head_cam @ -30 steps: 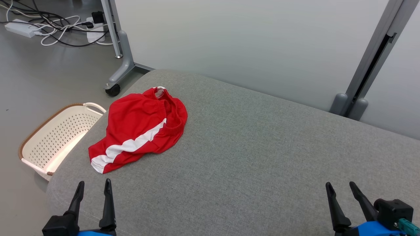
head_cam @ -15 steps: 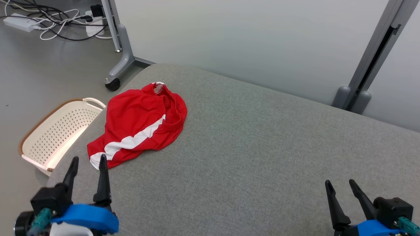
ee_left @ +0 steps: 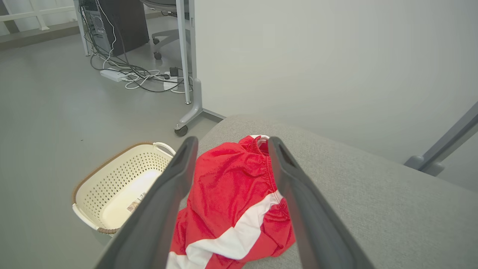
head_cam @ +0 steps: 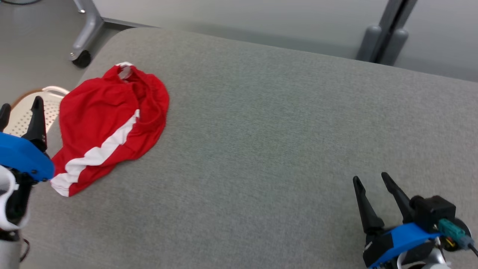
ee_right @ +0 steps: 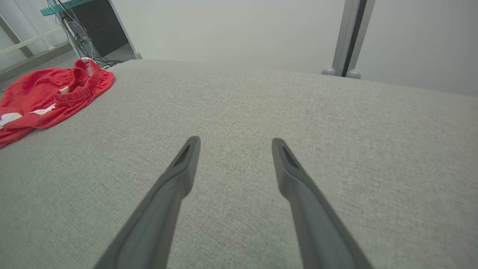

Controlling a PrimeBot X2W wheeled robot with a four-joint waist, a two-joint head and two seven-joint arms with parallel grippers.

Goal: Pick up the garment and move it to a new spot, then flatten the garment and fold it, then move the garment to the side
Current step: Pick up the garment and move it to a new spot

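Now the left gripper (head_cam: 20,104) hangs with its fingers spread and empty. The red, white-striped garment (head_cam: 108,119) lies crumpled just beside it at its 3 o'clock, on the left end of the grey cushion (head_cam: 280,130). The right gripper (head_cam: 370,176), also spread and empty, hovers over the cushion, with the garment well apart at its 10 o'clock. A cream basket (ee_left: 112,179) stands on the floor beside the cushion.

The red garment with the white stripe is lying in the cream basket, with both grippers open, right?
No: the red garment lies on the grey cushion, beside the cream basket, as the left wrist view shows. The left gripper and right gripper are open.
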